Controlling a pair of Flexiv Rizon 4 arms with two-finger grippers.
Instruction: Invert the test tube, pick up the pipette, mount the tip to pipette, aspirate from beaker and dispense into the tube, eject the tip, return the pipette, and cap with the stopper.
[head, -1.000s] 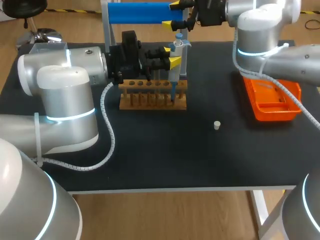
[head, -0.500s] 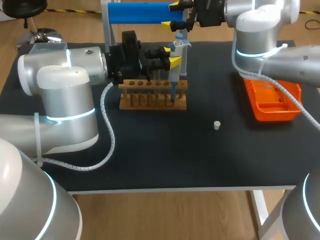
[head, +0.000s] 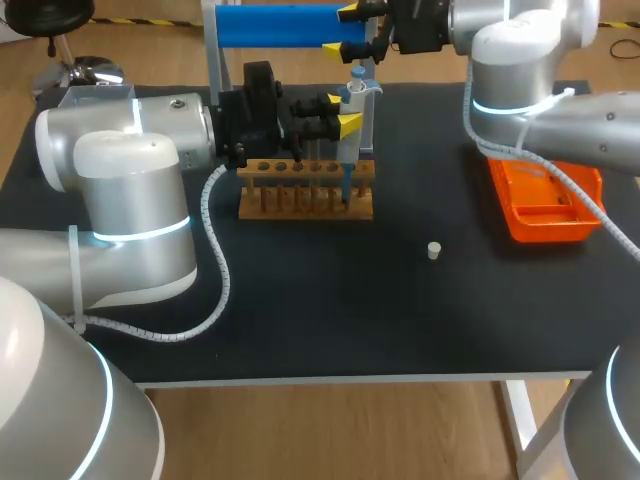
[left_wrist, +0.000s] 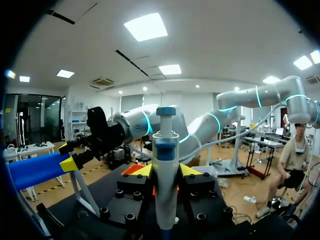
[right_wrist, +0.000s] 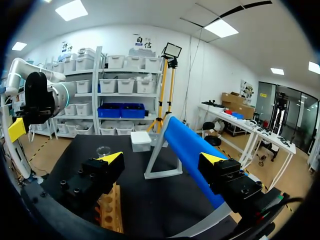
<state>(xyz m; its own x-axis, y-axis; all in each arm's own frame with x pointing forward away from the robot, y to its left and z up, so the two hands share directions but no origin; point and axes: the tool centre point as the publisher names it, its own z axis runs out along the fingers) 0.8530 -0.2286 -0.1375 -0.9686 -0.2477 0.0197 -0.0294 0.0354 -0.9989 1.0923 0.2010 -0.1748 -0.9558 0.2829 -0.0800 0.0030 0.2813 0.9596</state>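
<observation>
My left gripper (head: 347, 110) is shut on the grey-and-blue pipette (head: 351, 135), which it holds upright over the right end of the wooden tube rack (head: 305, 190). The pipette's blue tip (head: 347, 193) hangs above the rack; I cannot make out a tube there. From the left wrist, the pipette (left_wrist: 165, 165) stands between the yellow fingertips (left_wrist: 144, 171). My right gripper (head: 348, 28) is open at the back, its fingers astride the stand's blue bar (head: 280, 25). That bar (right_wrist: 190, 155) lies between the open fingers of the right gripper (right_wrist: 162, 161). The white stopper (head: 434, 250) lies alone on the mat.
An orange tray (head: 545, 205) sits at the right under my right arm. The grey stand frame (head: 212, 60) rises behind the rack. A clear beaker (right_wrist: 103, 149) and a white box (right_wrist: 141, 141) stand on the table beyond the rack.
</observation>
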